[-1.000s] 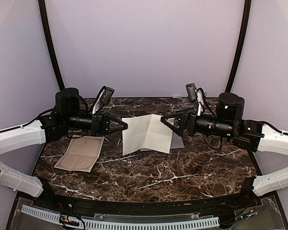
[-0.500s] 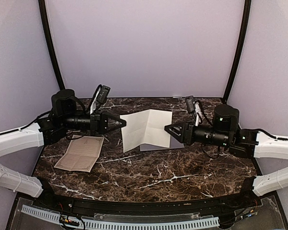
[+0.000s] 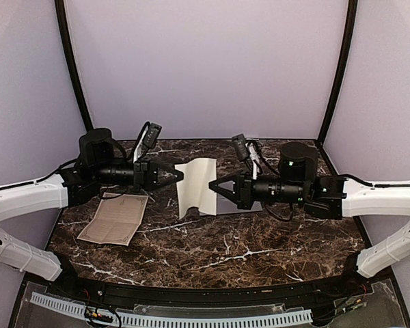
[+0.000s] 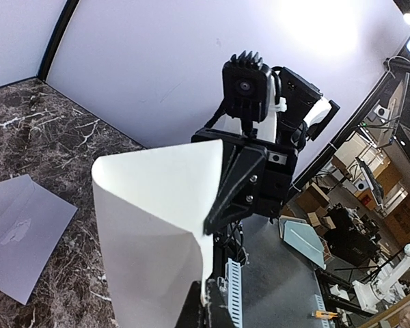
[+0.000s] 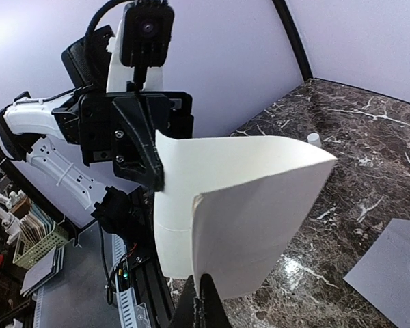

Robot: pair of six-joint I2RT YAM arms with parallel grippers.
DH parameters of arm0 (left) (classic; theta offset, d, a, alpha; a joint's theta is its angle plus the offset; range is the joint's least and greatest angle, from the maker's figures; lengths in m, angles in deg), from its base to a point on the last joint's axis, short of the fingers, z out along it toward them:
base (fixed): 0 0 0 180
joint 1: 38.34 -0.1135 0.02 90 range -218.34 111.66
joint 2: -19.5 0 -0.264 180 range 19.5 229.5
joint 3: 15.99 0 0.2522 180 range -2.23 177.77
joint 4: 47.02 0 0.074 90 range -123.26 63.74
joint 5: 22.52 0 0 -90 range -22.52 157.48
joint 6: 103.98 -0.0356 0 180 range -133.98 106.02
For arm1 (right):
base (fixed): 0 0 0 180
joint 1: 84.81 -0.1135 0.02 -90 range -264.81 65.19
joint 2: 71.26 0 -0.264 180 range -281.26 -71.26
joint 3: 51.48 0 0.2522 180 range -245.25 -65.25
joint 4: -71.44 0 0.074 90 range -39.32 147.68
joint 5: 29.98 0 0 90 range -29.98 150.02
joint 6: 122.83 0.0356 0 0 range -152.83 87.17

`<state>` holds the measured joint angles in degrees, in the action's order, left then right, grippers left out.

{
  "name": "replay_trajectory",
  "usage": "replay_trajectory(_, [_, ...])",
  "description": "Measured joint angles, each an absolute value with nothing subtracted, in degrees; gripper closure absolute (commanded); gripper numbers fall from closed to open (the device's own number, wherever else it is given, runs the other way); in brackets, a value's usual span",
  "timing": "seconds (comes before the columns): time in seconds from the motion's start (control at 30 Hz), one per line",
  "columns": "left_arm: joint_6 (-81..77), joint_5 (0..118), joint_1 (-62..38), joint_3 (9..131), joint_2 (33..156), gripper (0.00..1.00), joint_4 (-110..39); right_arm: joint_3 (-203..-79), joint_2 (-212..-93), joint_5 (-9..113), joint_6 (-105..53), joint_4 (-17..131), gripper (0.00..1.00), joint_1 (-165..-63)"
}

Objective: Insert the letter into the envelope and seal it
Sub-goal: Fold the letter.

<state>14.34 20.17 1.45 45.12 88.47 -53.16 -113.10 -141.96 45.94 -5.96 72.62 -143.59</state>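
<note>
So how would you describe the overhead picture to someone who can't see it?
A robot's left gripper and right gripper each pinch one side of a bowed white sheet, holding it above a dark marble table. A tan bordered sheet lies flat at left; a pale grey envelope shows beneath the right gripper.

The letter [image 3: 196, 186] is a plain white sheet held up off the desk [image 3: 225, 254], standing roughly on edge and bowed into a soft curve along a centre crease, its far half folding round toward the back. The left tool [image 3: 180, 179] pinches one side edge and the right tool [image 3: 212, 186] pinches the opposite one. The envelope [image 4: 20, 231], pale grey-lavender and plain, lies flat on the dark marble desk below and just beside the raised letter, apart from it.
</note>
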Motion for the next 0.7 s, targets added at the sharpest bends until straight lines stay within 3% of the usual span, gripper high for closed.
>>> replay_trajectory(0.33, [18.88,17.54,1.80,45.10,92.05,1.00,-57.31,-120.42,-153.17,40.49,-9.83,74.41,1.00,-145.36])
replay_trajectory(0.7, [20.83,16.84,2.11,45.04,93.34,0.95,-58.47,-123.79,-155.75,38.81,-11.49,73.38,1.00,-145.52])
